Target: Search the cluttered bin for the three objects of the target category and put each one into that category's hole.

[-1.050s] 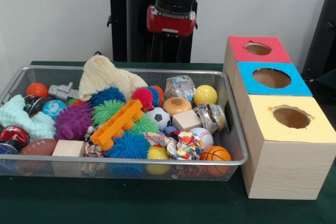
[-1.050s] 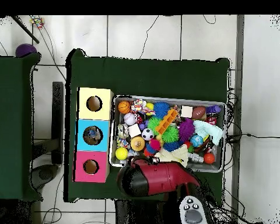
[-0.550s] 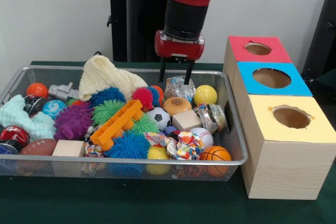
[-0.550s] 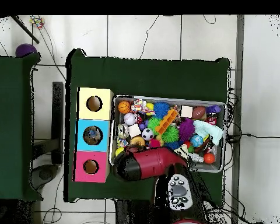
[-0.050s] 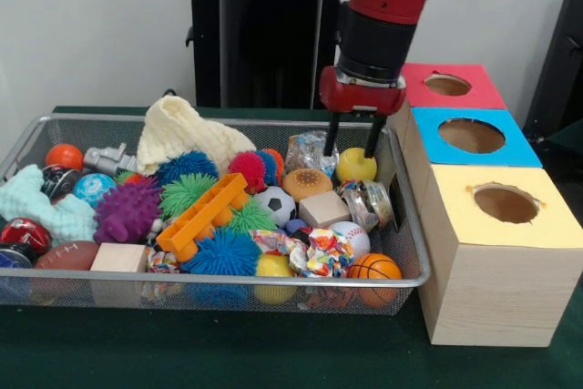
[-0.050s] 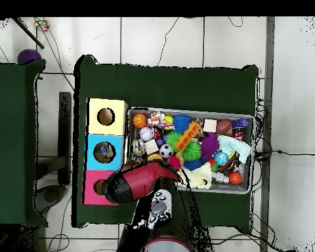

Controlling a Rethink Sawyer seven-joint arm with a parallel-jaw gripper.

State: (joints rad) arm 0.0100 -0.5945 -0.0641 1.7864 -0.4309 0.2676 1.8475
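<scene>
Front view: gripper (image 5: 352, 139) straddles yellow ball (image 5: 356, 166) beside bin's wall (image 5: 401, 190).

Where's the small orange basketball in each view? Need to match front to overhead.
Front view: the small orange basketball lies in the near right corner of the wire mesh bin, next to the yellow-topped wooden box.
Overhead view: the basketball is in the bin's top left corner.
Shared landmark: the yellow-topped box, right beside that corner in both.
</scene>
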